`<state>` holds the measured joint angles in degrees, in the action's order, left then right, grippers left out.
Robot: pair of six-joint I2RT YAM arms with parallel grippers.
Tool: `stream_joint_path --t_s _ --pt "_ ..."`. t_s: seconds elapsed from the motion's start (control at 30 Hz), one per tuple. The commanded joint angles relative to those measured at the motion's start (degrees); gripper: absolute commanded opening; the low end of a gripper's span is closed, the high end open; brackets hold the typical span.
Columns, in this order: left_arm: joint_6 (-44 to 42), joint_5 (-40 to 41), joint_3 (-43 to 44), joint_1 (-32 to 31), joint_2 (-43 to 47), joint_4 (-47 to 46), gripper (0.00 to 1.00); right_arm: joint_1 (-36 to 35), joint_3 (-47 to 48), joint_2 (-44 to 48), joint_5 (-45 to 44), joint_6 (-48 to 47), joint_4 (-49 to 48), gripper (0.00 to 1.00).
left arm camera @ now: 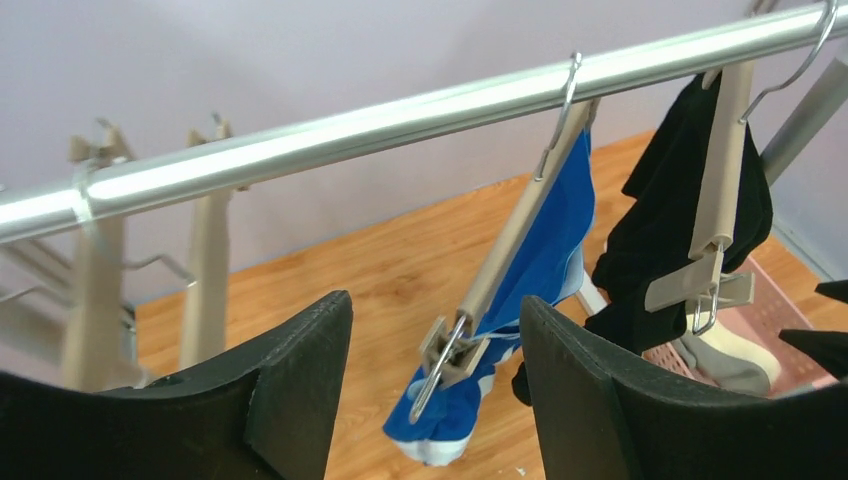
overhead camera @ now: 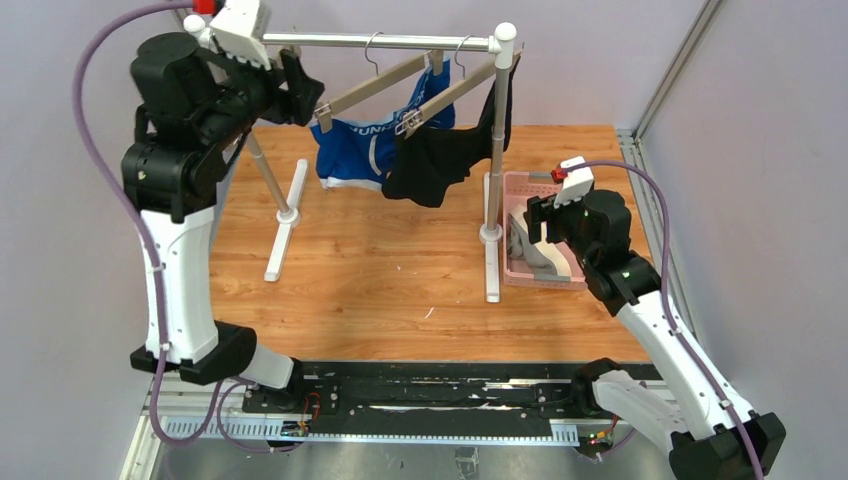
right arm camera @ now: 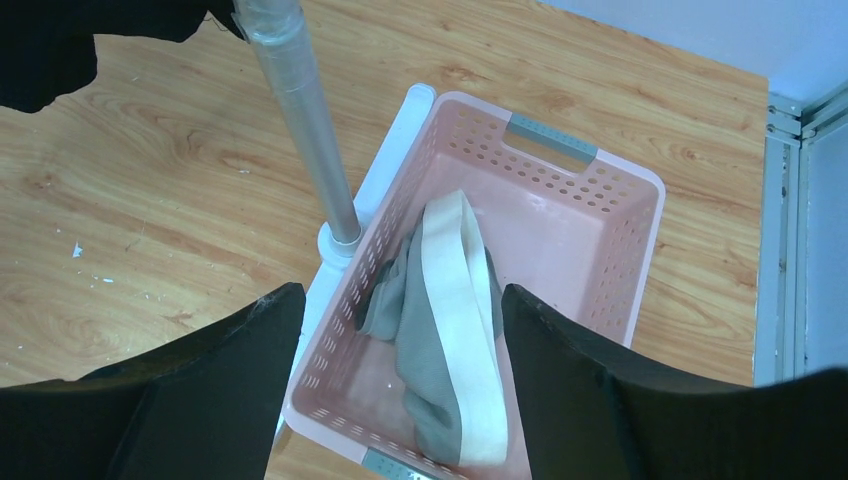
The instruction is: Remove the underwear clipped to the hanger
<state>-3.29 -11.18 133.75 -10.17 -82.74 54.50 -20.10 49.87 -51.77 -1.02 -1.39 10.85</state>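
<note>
The blue briefs (overhead camera: 350,150) hang clipped to a beige hanger (overhead camera: 375,85) on the rack's metal rail (overhead camera: 380,41). The black briefs (overhead camera: 440,160) hang from a second hanger (overhead camera: 455,92) to their right. My left gripper (overhead camera: 300,90) is open by the blue briefs' left clip. In the left wrist view that clip (left arm camera: 455,350) and the blue briefs (left arm camera: 545,250) show between the open fingers of the left gripper (left arm camera: 435,305), further off; the black briefs (left arm camera: 680,200) hang at right. The grey briefs (right arm camera: 425,345) lie in the pink basket (right arm camera: 600,165). My right gripper (right arm camera: 400,295) hovers open above them.
The rack's right post (right arm camera: 295,110) and white foot stand against the basket's left side. Two bare beige hangers (left arm camera: 205,260) hang at the rail's left end. The pink basket (overhead camera: 520,185) sits at the right edge of the wooden tabletop (overhead camera: 390,270), beside a metal frame.
</note>
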Motion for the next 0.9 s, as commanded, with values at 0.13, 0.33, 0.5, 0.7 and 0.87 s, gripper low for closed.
stream_joint_path --t_s 0.13,0.33,0.5,0.7,0.87 --pt "-4.2 1.7 3.4 -5.1 -6.0 -1.2 0.70 -1.9 2.1 2.7 -2.6 -1.1 2.0 0.74" --pt "-5.8 2.8 4.3 -6.5 -8.5 -1.2 0.68 -2.1 2.0 3.1 -2.6 -1.1 2.3 0.75" --pt "-6.2 2.8 3.4 -6.8 -10.0 -2.4 0.67 -2.3 1.7 3.0 -2.4 -1.0 2.4 0.75" --pt "-6.1 2.3 2.7 -7.5 -11.4 -2.4 0.65 -2.4 1.3 3.1 -2.9 -1.1 2.4 0.75" --pt "-6.5 2.5 1.6 -7.8 -11.9 -2.5 0.63 -2.4 1.0 3.2 -3.2 -1.2 2.3 0.75"
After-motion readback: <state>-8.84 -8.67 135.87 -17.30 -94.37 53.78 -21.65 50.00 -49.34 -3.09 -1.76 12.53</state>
